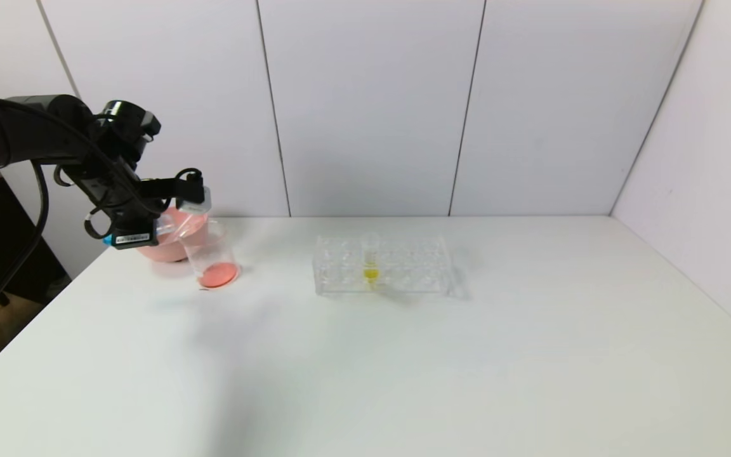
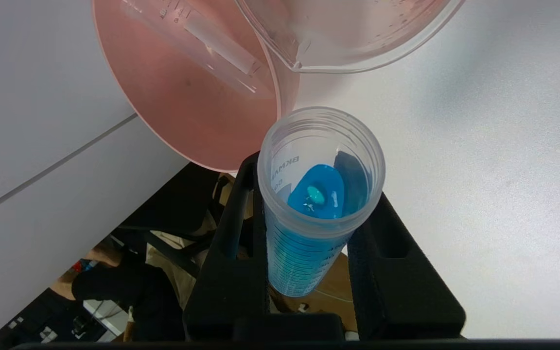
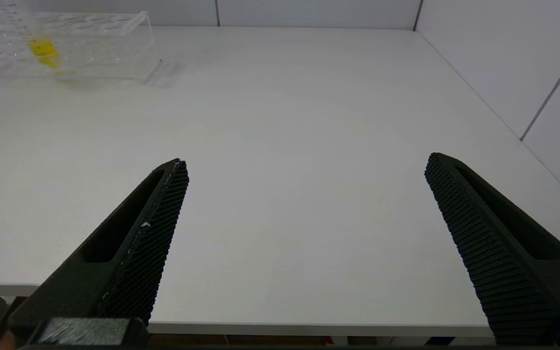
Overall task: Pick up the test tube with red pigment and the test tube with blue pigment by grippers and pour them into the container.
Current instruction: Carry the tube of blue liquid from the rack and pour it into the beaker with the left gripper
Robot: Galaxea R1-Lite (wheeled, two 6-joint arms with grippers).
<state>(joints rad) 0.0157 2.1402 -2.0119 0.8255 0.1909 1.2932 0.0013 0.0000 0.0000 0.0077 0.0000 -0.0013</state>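
My left gripper (image 1: 161, 223) is shut on the test tube with blue pigment (image 2: 304, 253) and holds it tilted in the air, mouth toward the container. Blue liquid sits inside the tube. The container (image 1: 214, 257), a clear beaker, stands on the table beside the pink bowl with red-orange liquid at its bottom; its rim (image 2: 358, 56) is just beyond the tube's mouth. No tube with red liquid shows; an empty clear tube (image 2: 202, 36) lies in the pink bowl. My right gripper (image 3: 304, 163) is open and empty over the table's front edge.
The pink bowl (image 1: 165, 246) stands at the table's back left, touching the beaker. A clear tube rack (image 1: 403, 266) holds a tube with yellow liquid (image 1: 370, 261) at the table's middle back; it also shows in the right wrist view (image 3: 114, 43). Walls close the back and right.
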